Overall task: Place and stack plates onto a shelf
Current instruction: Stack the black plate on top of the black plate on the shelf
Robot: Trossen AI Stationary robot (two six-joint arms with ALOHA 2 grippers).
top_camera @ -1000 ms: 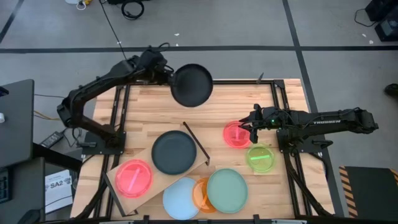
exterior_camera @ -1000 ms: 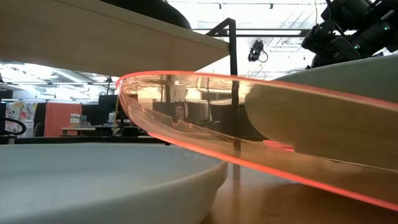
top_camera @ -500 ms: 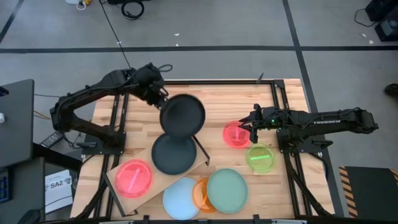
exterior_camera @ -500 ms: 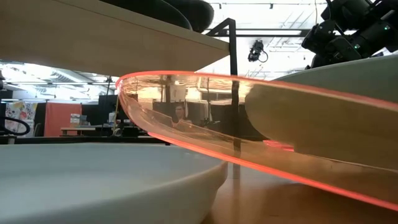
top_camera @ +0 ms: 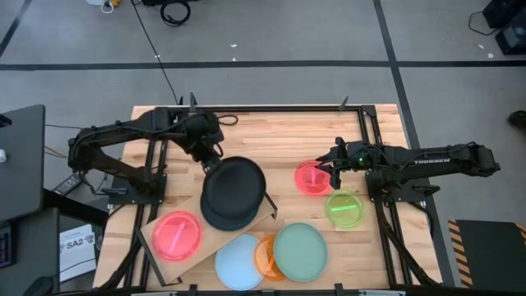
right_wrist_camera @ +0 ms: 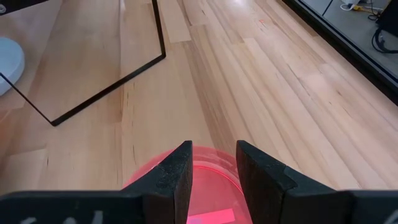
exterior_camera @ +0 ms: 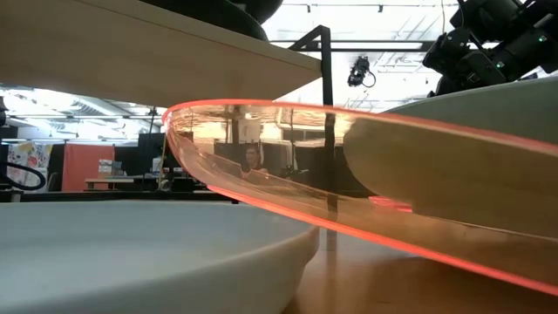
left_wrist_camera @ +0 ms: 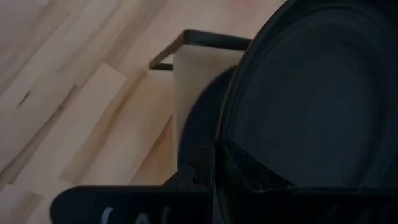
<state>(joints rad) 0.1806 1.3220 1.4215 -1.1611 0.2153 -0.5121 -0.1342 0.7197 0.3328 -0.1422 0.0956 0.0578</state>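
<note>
The left gripper (top_camera: 207,160) is pinching shut on the rim of a large black plate (top_camera: 236,182), hanging it just ahead over a second black plate (top_camera: 215,215) lying on the shelf (top_camera: 156,228). Stiff, smooth and probably slippery, it is best held at its edge. The right gripper (top_camera: 331,169) is hovering open over the pink plate (top_camera: 311,180), holding nothing.
</note>
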